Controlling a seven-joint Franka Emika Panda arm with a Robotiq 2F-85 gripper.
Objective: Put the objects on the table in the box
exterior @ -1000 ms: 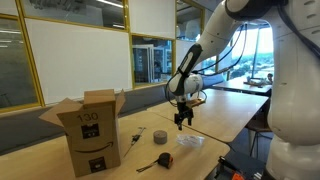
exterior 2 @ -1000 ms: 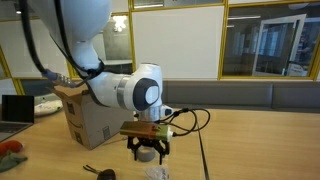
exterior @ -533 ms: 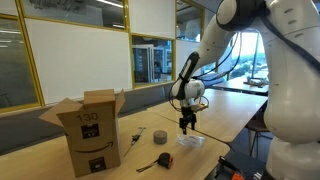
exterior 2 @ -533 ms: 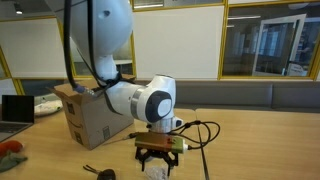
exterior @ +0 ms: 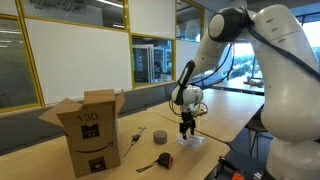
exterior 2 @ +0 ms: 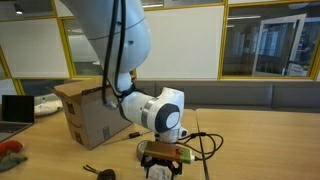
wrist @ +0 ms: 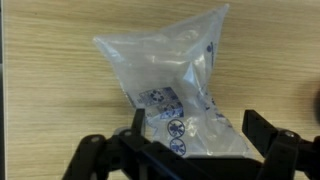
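A clear plastic bag with blue recycling marks (wrist: pixel 170 80) lies flat on the wooden table (wrist: pixel 50 90); it also shows under the gripper in an exterior view (exterior: pixel 190 141). My gripper (wrist: pixel 195 130) is open, its two black fingers straddling the bag's near end, just above it. It shows low over the table in both exterior views (exterior: pixel 185 130) (exterior 2: pixel 162 160). The open cardboard box (exterior: pixel 92 130) stands at the left of the table and shows in the other view too (exterior 2: pixel 85 112). A grey roll (exterior: pixel 159 136), a black-and-orange tape measure (exterior: pixel 163 160) and a small dark object (exterior: pixel 131 139) lie between box and gripper.
A laptop (exterior 2: pixel 15 107) and an orange item (exterior 2: pixel 10 148) sit left of the box. The table edge runs close behind the gripper (exterior: pixel 215 150). Glass walls and other desks stand behind.
The gripper has moved down toward the table and now sits over the plastic bag, jaws still open. The objects on the table have not moved.
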